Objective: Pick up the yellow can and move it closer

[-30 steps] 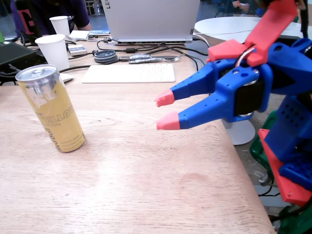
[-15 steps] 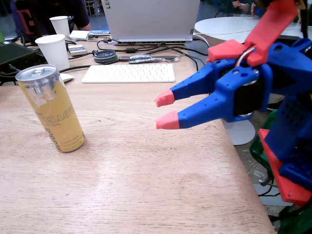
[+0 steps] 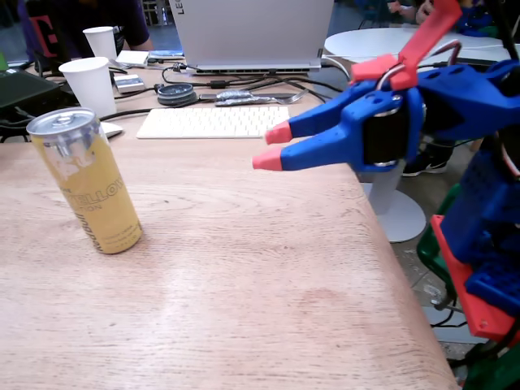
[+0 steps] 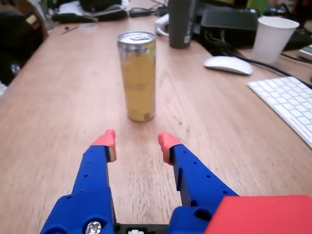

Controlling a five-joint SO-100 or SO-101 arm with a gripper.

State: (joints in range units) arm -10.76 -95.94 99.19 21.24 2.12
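Observation:
The yellow can (image 3: 85,180) stands upright on the wooden table at the left of the fixed view, silver top up. In the wrist view the yellow can (image 4: 138,76) is straight ahead of the fingers, a short way beyond them. My blue gripper (image 3: 273,147) with red fingertips hovers above the table to the right of the can, pointing toward it. In the wrist view the gripper (image 4: 137,142) is open, with bare table between its fingers. It touches nothing.
Behind the can stand white paper cups (image 3: 90,84), a white keyboard (image 3: 213,122), cables and a laptop (image 3: 252,32). The wrist view shows a white mouse (image 4: 228,64), a cup (image 4: 273,38) and a dark bottle (image 4: 181,23). The table edge (image 3: 406,268) runs at the right.

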